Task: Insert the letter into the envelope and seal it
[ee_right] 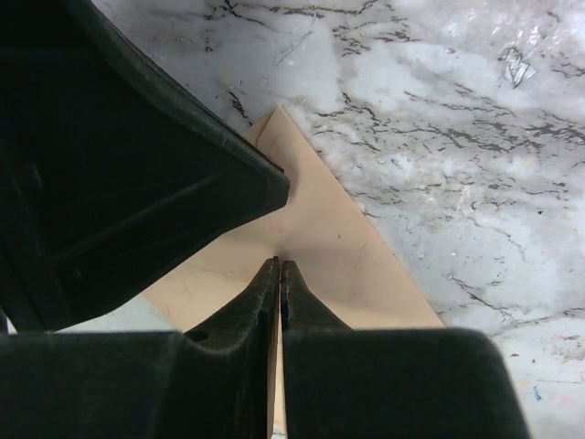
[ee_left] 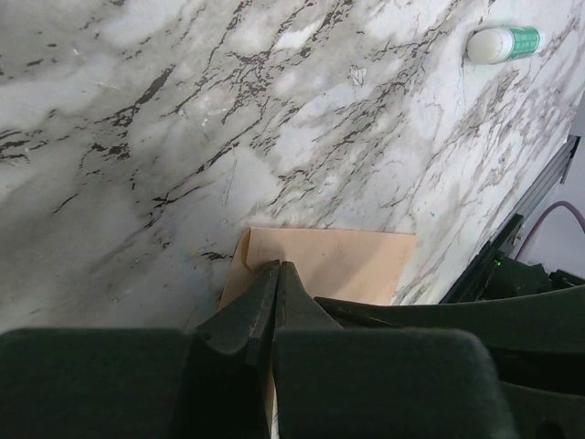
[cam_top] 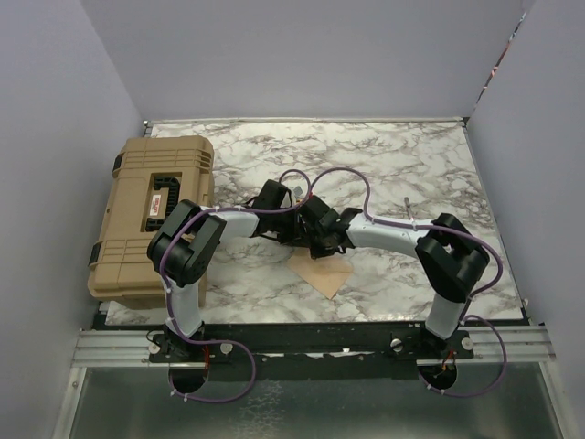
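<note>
The envelope point(cam_top: 324, 273) lies flat on the marble table as a tan paper shape, near the front middle. In the left wrist view the envelope point(ee_left: 347, 261) shows a paler top layer with a narrow darker tan edge point(ee_left: 232, 282) sticking out at its left. I cannot tell the letter apart from it. My left gripper point(ee_left: 277, 267) is shut, its tips resting on the envelope's top corner. My right gripper point(ee_right: 277, 265) is shut, its tips pressed on the envelope point(ee_right: 366, 265) close beside the left gripper's body point(ee_right: 137, 165). From above, both grippers point(cam_top: 297, 236) point(cam_top: 320, 247) meet over the envelope's far end.
A tan hard case point(cam_top: 151, 215) stands at the table's left side. A small white and green tube point(ee_left: 503, 43) lies on the marble beyond the envelope. Grey walls close in the table on three sides. The table's front rail point(cam_top: 311, 337) runs between the arm bases.
</note>
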Motion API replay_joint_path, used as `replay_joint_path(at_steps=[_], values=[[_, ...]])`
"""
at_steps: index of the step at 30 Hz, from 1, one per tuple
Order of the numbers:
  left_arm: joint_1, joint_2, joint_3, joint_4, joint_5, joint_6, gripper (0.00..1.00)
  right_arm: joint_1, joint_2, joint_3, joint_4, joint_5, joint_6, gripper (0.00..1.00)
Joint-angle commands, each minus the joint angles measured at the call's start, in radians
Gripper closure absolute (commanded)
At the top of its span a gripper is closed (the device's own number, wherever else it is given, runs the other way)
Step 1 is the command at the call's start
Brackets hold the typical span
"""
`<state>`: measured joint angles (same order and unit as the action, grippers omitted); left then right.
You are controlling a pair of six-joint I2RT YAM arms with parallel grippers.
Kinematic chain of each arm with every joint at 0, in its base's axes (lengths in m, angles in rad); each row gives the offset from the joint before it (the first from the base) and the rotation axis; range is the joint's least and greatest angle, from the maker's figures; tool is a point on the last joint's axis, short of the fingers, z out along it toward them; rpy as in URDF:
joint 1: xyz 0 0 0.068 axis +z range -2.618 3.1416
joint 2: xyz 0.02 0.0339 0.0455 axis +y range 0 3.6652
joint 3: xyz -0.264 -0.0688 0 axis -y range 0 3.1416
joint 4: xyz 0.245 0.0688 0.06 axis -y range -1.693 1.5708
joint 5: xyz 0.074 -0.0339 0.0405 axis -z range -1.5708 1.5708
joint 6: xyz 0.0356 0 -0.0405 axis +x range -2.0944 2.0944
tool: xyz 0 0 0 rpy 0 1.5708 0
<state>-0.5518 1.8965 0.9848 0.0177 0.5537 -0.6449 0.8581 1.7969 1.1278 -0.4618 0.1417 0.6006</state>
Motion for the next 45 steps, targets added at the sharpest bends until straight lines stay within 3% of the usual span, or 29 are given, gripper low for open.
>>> replay_joint_path(at_steps=[1,15,31,40,45], values=[[-0.002,0.056,-0.027,-0.082,-0.087,0.054,1.0,0.008,0.012,-0.033,0.02,-0.05,0.0,0.94],[-0.001,0.067,-0.022,-0.083,-0.091,0.053,1.0,0.019,-0.09,-0.205,-0.048,-0.1,0.069,0.95],[0.0,0.071,-0.018,-0.082,-0.081,0.049,1.0,0.016,-0.137,-0.224,-0.118,0.03,0.196,0.97],[-0.001,0.041,0.02,-0.105,-0.063,0.077,1.0,0.016,-0.363,-0.2,-0.142,0.06,0.256,0.92],[-0.001,-0.03,0.083,-0.155,-0.017,0.092,0.84,-0.017,-0.421,-0.189,-0.219,0.103,0.276,0.84]])
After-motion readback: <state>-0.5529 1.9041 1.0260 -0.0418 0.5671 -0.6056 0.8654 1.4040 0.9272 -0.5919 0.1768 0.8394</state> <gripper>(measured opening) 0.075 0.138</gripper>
